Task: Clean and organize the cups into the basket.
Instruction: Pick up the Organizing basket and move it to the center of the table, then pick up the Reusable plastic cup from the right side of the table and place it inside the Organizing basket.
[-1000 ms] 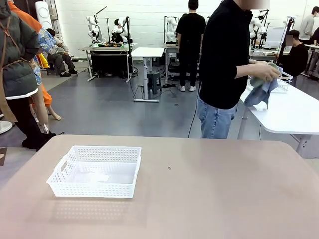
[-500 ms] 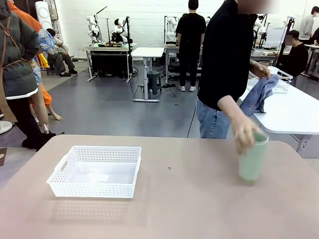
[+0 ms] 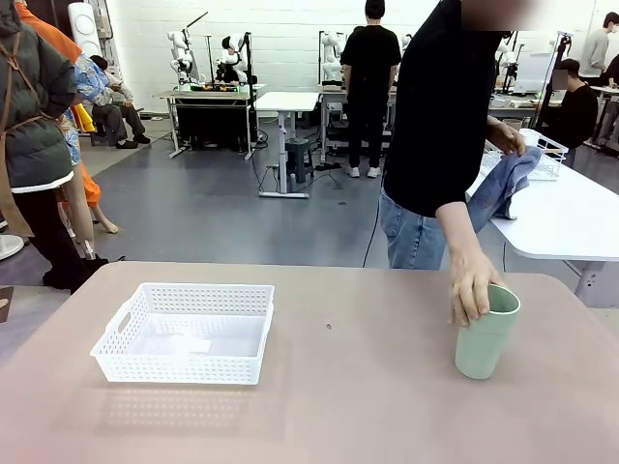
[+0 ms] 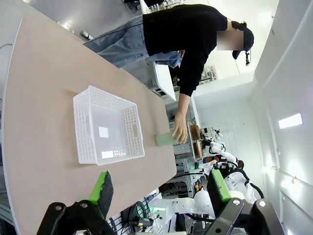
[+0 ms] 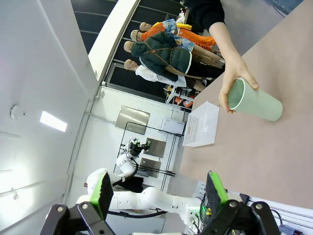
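A pale mint green cup [image 3: 486, 332] stands upright on the right part of the table, with the person's hand [image 3: 472, 282] on its rim. The same cup [image 4: 165, 140] [image 5: 257, 103] shows in both wrist views under that hand. The white lattice basket [image 3: 184, 333] sits on the left part of the table with nothing in it; it is the basket [image 4: 108, 126] in the left wrist view and, far off, the basket [image 5: 201, 125] in the right wrist view. My left gripper [image 4: 161, 187] and my right gripper [image 5: 159, 189] are open, well away from the table's things, with nothing between the fingers.
The person's other hand holds a blue cloth [image 3: 501, 186] over a white side table [image 3: 571, 220] at the right. A white wire basket [image 3: 546, 155] stands on that side table. The tan tabletop [image 3: 358, 387] lies bare between basket and cup.
The person turned from the side table, where the cup was being wiped with the cloth, and set the mint green cup down on the right part of my table. Neither gripper changed.
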`<state>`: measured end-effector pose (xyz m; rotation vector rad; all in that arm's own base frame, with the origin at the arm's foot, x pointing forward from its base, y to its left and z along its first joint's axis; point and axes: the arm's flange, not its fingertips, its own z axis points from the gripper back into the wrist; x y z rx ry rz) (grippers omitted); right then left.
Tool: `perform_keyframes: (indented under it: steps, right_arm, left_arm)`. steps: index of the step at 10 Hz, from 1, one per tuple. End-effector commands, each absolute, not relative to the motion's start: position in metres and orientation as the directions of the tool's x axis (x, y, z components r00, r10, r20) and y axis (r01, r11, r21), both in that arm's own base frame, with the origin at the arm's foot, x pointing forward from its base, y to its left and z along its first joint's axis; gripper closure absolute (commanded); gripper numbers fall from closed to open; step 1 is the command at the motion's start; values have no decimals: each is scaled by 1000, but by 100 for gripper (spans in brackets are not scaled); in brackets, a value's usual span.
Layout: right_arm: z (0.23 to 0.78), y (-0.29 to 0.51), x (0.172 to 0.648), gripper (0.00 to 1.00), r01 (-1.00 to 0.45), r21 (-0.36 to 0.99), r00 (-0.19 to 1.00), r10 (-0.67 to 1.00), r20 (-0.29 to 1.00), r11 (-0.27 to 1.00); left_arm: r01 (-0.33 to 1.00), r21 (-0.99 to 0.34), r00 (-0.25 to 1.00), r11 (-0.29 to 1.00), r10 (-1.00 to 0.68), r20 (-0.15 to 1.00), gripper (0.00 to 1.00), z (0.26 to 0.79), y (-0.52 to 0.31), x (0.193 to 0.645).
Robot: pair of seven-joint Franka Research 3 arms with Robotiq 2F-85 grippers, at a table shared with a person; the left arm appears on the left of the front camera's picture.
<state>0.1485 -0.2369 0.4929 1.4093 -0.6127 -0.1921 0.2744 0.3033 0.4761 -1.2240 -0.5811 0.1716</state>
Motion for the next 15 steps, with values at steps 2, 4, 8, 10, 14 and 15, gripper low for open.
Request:
perform_keyframes:
  steps: [2, 4, 8, 10, 14, 15]
  right_arm:
    - [495, -238, 150, 0, -241, 957, 829, -480, 289, 161]
    - [495, -238, 150, 0, -241, 957, 829, -480, 289, 161]
    - [495, -238, 150, 0, -241, 957, 829, -480, 289, 161]
    - [501, -230, 144, 0, -439, 876, 868, -156, 471, 199]
    - [454, -173, 195, 0, -839, 387, 516, 337, 787, 382]
    - [431, -158, 212, 0, -876, 283, 436, 395, 809, 390]
  left_arm:
    - [189, -921, 842, 341, 425, 331, 0, 478, 307, 272]
    - [189, -921, 842, 341, 425, 331, 0, 478, 307, 272]
    - [189, -921, 842, 341, 425, 331, 0, 478, 307, 272]
    - [181, -920, 843, 348, 427, 327, 0, 476, 303, 274]
    - [254, -638, 920, 727, 21, 392, 0, 536, 182, 309]
    - [238, -569, 928, 787, -11, 372, 0, 550, 143, 322]
